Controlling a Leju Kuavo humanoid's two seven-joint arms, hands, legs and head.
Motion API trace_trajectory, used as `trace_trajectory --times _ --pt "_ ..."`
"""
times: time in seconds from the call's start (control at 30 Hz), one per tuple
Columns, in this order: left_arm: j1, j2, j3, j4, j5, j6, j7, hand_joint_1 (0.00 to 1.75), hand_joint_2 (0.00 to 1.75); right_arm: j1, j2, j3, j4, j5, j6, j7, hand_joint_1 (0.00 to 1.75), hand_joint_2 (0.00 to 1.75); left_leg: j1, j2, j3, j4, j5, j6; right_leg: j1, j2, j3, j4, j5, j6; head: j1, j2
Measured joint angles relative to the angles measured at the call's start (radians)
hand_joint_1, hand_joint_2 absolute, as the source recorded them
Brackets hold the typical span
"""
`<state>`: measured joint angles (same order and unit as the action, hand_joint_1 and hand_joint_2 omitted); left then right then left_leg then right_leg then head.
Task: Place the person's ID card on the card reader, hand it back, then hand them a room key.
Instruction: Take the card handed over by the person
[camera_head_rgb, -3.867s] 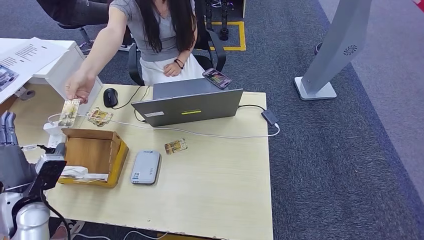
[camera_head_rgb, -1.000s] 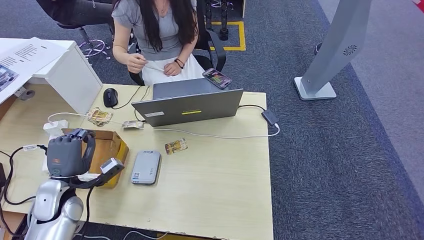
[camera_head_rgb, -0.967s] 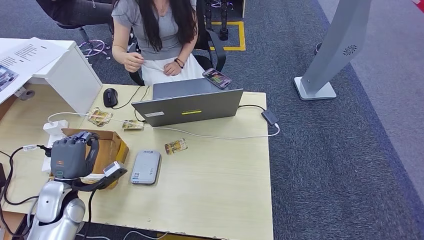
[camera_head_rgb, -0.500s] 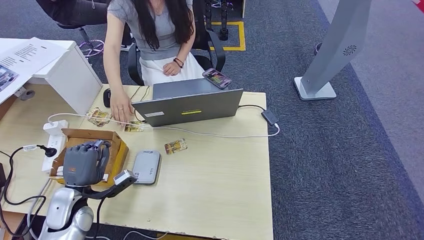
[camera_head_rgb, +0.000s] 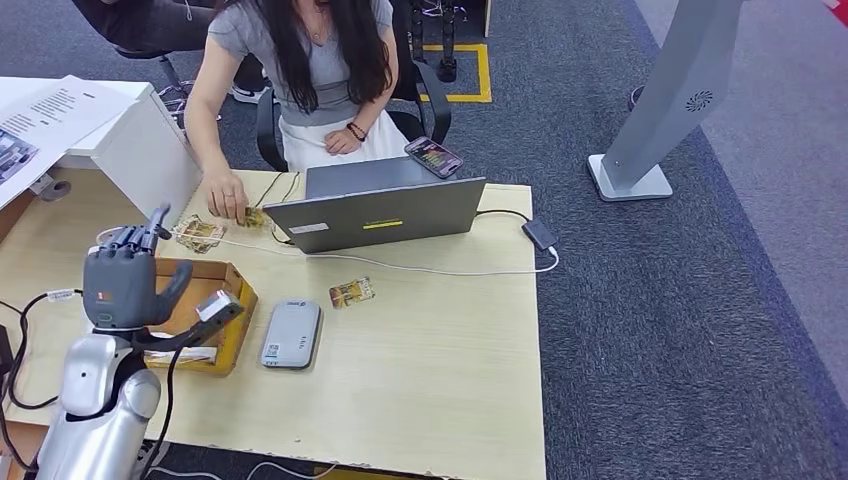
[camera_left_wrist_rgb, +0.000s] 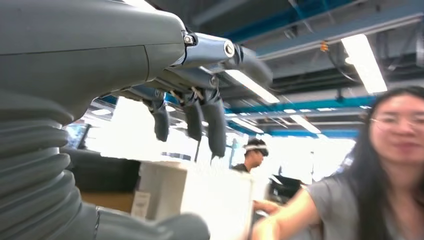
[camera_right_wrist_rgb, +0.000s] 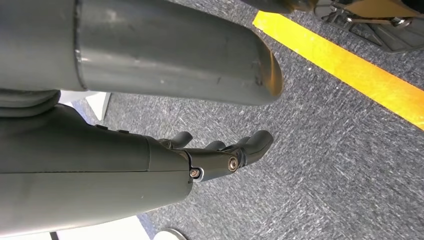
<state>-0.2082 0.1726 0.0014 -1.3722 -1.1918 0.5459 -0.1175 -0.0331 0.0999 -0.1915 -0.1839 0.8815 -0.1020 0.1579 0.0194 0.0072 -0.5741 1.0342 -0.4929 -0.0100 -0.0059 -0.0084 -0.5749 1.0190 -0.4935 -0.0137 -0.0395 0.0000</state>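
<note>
My left hand (camera_head_rgb: 122, 283) is raised above the cardboard box (camera_head_rgb: 240, 318), fingers spread and pointing up, holding nothing; in the left wrist view this hand (camera_left_wrist_rgb: 125, 65) has bent fingers and a free thumb. The grey card reader (camera_head_rgb: 292, 335) lies flat beside the box, with one patterned card (camera_head_rgb: 352, 292) just beyond it. The person's hand (camera_head_rgb: 230, 205) holds another card (camera_head_rgb: 256, 217) at the laptop's corner. A further card (camera_head_rgb: 198, 235) lies near it. My right hand (camera_right_wrist_rgb: 150, 175) hangs over carpet, fingers loosely bent, holding nothing.
An open grey laptop (camera_head_rgb: 375, 212) stands mid-table, with a white cable (camera_head_rgb: 430, 270) running across in front of it. A white partition (camera_head_rgb: 140, 150) stands at the back left. A phone (camera_head_rgb: 433, 157) lies behind the laptop. The person sits across the table.
My left hand has moved sideways over the box. The person's hand has picked up a card at the laptop's corner.
</note>
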Motion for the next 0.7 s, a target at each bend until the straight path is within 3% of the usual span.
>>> trace_trajectory --times 0.3,0.67,0.7 --pt "-0.179 0.068 0.025 0.119 -0.026 -0.028 0.018 0.00 1.75 -0.001 0.000 -0.001 0.000 0.019 0.002 0.005 0.00 0.00 0.000 0.000 0.000 0.000 0.001 -0.001 0.000 0.000 0.000 0.000 0.000 0.000 0.000 0.000" --pt "-0.220 0.081 0.026 0.176 -0.035 -0.027 0.028 0.00 1.75 -0.001 0.000 -0.009 0.000 0.022 0.007 0.003 0.00 0.00 0.000 0.000 0.000 0.000 0.000 -0.001 0.000 0.000 0.000 0.000 0.000 0.000 0.000 0.000" --pt "-0.219 0.081 0.026 0.179 -0.035 -0.026 0.029 0.44 1.75 -0.001 0.000 -0.009 0.000 0.022 0.007 0.003 0.00 0.00 0.000 0.000 0.000 0.000 0.000 -0.001 0.000 0.000 0.000 0.000 0.000 0.000 0.000 0.000"
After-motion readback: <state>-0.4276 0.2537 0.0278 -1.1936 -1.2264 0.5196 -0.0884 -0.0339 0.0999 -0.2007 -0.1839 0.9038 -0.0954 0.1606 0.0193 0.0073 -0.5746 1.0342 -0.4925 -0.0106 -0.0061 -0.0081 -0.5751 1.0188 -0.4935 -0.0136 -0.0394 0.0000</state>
